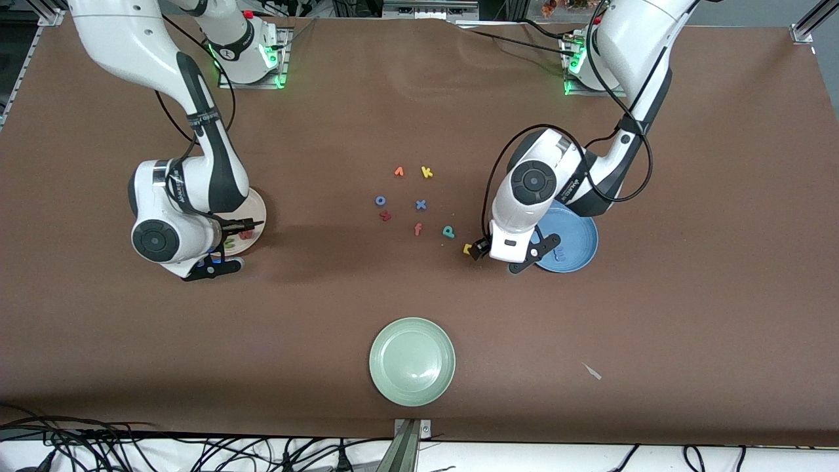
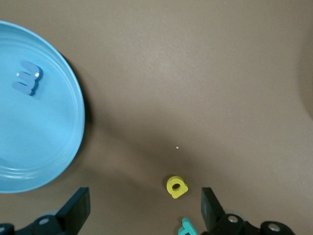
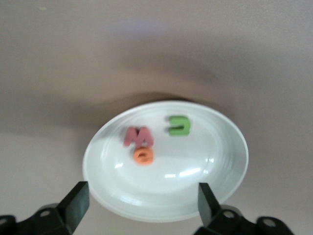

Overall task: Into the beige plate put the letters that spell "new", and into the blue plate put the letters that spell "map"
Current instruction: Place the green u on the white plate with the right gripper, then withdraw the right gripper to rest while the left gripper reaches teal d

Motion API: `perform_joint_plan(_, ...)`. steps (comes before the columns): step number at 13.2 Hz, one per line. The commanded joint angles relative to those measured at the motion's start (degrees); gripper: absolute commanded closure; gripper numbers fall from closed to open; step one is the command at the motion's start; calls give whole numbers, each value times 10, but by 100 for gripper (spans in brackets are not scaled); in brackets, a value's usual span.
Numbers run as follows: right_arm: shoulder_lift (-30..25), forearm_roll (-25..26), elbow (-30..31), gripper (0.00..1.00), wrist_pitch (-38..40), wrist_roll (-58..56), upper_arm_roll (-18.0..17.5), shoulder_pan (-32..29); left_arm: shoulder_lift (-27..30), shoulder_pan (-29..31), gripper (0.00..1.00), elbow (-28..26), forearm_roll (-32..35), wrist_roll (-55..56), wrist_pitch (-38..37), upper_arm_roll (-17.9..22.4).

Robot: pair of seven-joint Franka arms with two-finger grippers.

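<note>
Two arms over a brown table [image 1: 688,308], each gripper above a plate's edge, both open and holding nothing.

In the front view's centre-left, the right gripper [image 1: 226,246] hangs over the beige plate [image 1: 257,204], which the arm mostly hides. Only the right wrist view shows that plate whole [image 3: 225,171], with green n [image 3: 179,125], pink w [image 3: 138,136] and orange e [image 3: 144,155] inside, e touching w. At centre-right, the left gripper [image 1: 514,252] hovers by the blue plate [image 1: 580,242]. The left wrist view reveals the light-blue m [image 2: 28,78] lying in it, the yellow a [image 2: 176,187] on the table between the spread fingers, and the teal p [image 2: 187,227] at the bottom edge. A green plate [image 1: 412,361] sits at lower centre.
</note>
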State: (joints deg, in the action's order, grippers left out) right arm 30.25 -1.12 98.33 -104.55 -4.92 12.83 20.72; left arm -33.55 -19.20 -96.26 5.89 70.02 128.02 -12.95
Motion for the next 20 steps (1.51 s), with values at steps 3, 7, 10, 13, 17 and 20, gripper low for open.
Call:
perform_joint_plan(3, -86, -7, -21, 0, 117, 2, -3, 0, -12, -7, 0, 22, -9, 13, -14, 4)
perform_joint_plan(7, -154, -5, -21, 0, 172, 1, -4, 2, -17, -22, 0, 23, -5, 38, -13, 4)
perform_joint_plan(10, -199, 2, -11, 0, 175, -3, -15, -13, -24, -28, 0, 23, -8, 52, -12, 4)
perform_joint_plan(13, -246, 1, -5, 0, 175, -8, -166, -159, -49, -43, 2, 44, -4, 89, -11, 5)
perform_joint_plan(17, -275, 7, -10, 0, 162, -2, -181, -184, -76, -60, 2, 59, -6, 147, -6, 5)
perform_joint_plan(20, -306, 12, -10, 0, 156, 0, -184, -193, -83, -74, 2, 61, -4, 146, -5, 6)
